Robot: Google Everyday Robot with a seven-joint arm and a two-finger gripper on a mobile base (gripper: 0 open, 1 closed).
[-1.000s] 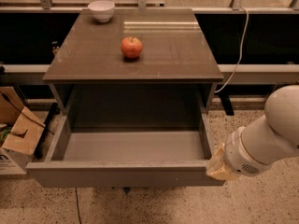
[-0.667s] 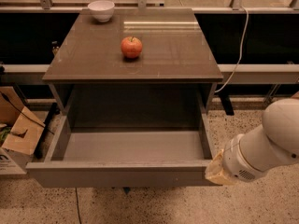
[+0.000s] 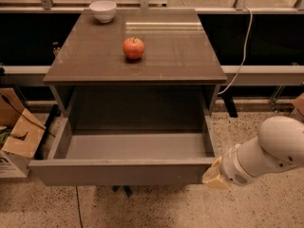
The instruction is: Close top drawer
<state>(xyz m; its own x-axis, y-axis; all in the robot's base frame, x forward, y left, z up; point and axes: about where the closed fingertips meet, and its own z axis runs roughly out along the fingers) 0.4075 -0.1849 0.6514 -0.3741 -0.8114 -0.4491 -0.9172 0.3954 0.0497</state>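
Observation:
The top drawer (image 3: 118, 172) is a wide, shallow grey-brown box, pulled far out of the cabinet toward me, and its inside is empty. Its plain flat front panel faces me, low in the view. My arm comes in from the right, and the gripper (image 3: 212, 176) sits at the right end of the front panel, touching or nearly touching it. Its white body and tan tip show.
The cabinet top (image 3: 95, 61) carries a red apple (image 3: 134, 48) and a white bowl (image 3: 103, 10) at the back left. A cardboard box (image 3: 14, 137) stands on the floor at the left. A white cable (image 3: 244, 46) hangs at the right.
My arm and gripper have dropped a little lower, at the drawer's front right corner. The drawer has slid in a little but still stands open.

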